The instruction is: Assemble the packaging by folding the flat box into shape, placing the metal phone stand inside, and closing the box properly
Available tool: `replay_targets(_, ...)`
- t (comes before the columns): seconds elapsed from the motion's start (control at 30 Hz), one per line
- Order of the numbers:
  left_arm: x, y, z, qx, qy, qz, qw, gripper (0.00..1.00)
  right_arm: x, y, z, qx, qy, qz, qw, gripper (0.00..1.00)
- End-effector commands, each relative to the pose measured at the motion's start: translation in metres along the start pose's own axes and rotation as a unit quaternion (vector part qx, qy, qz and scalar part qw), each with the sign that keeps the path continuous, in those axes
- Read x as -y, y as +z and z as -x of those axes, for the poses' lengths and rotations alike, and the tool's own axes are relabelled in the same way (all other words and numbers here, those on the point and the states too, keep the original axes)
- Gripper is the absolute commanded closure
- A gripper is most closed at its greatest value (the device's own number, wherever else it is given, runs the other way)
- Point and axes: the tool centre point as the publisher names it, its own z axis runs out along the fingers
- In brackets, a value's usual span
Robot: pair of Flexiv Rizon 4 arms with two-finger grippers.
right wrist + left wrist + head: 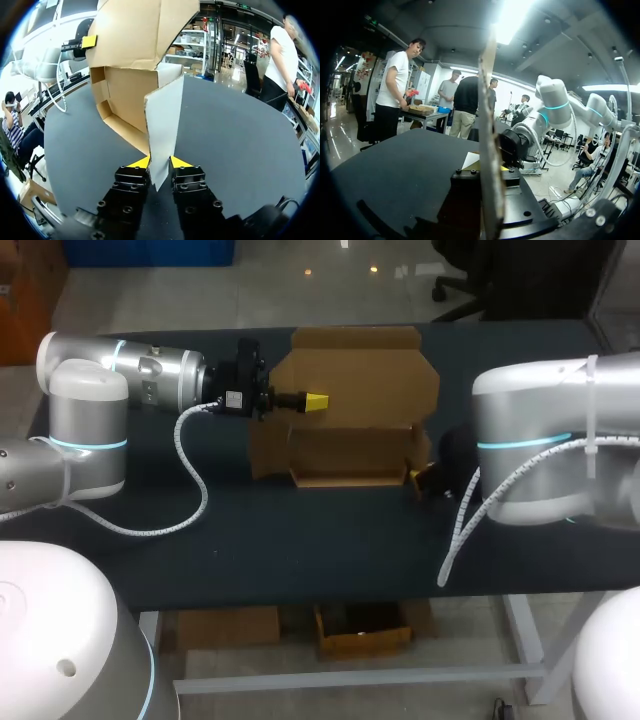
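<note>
My left arm (pixel 150 370) comes in from the left across the dark table (pixel 300 540), and the left gripper (pixel 316 401) sits at the left part of the lid (pixel 370 380) of the cardboard box (pixel 345 455). In the left wrist view the lid (pixel 487 100) stands edge-on between the left gripper's (pixel 489 172) black finger blocks, one on each side, pinching the panel. The right wrist view shows one of that gripper's yellow fingertips (pixel 90 41) against the lid's (pixel 135 30) edge.

The half-folded brown box stands in the middle of the table, with its lid raised behind the open body and low walls along its front. From the right wrist view, the box (pixel 125 90) is open towards the camera, with its inner corner visible.

At the box's right end, the right gripper (pixel 418 478) is down by the table at the corner, with my right arm (pixel 540 440) above it. In the right wrist view a pale side flap (pixel 165 125) stands upright between the right gripper's (pixel 160 162) yellow tips. Both tips are opening around it, one on each side.
</note>
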Motion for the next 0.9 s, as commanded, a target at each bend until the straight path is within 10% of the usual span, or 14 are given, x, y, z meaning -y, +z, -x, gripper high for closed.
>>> replay_targets(0.03,-0.005,0.001,0.002,-0.001,0.000,0.000,1.000,1.00,0.004,0.002,-0.009,0.031,0.002,0.003,1.000,0.76)
replay_targets(0.9,-0.005,0.001,0.002,-0.001,0.000,0.000,1.000,1.00,-0.004,0.015,-0.035,0.023,-0.011,0.005,1.000,0.63)
